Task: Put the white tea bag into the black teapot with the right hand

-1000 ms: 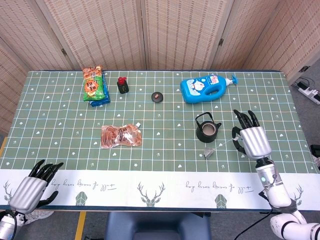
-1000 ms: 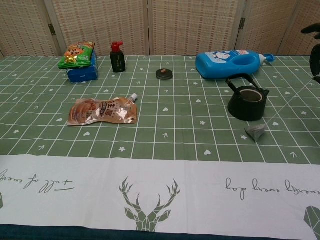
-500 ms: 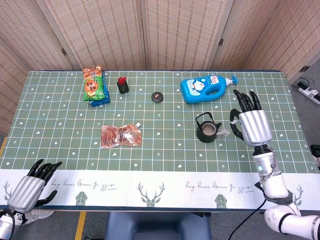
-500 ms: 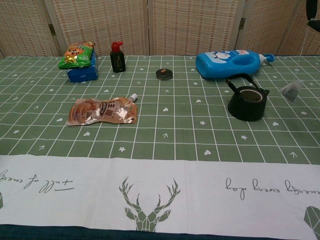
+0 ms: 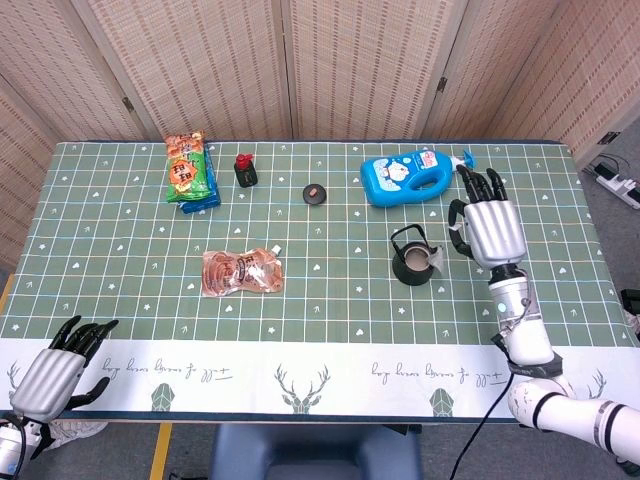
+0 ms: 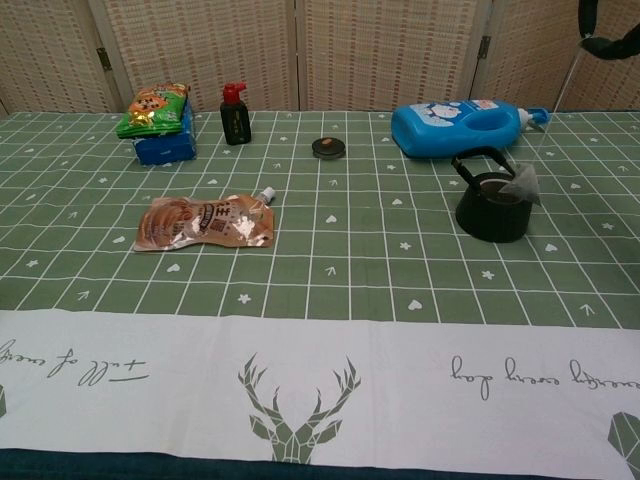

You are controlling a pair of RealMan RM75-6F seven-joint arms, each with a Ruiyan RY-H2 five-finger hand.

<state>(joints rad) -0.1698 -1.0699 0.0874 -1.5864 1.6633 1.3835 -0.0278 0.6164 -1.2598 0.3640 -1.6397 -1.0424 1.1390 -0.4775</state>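
Observation:
The black teapot (image 5: 413, 263) stands lidless on the green cloth, right of centre, and is also in the chest view (image 6: 494, 206). My right hand (image 5: 487, 226) hovers just right of it, fingers pointing away from me, and holds the tea bag's string. The white tea bag (image 6: 522, 184) dangles from that string at the teapot's right rim, and it shows in the head view too (image 5: 440, 257). Only an edge of the right hand (image 6: 597, 40) reaches the chest view's top right corner. My left hand (image 5: 55, 377) hangs off the table's near left corner, open and holding nothing.
A blue detergent bottle (image 5: 410, 178) lies behind the teapot. A small round lid (image 5: 315, 193), a dark little bottle (image 5: 245, 171) and stacked snack packs (image 5: 190, 168) sit along the back. An orange pouch (image 5: 241, 272) lies left of centre.
The right hand lifted the tea bag off the cloth and carried it up and leftwards, so it now hangs at the teapot's right rim. The left hand drifted slightly sideways.

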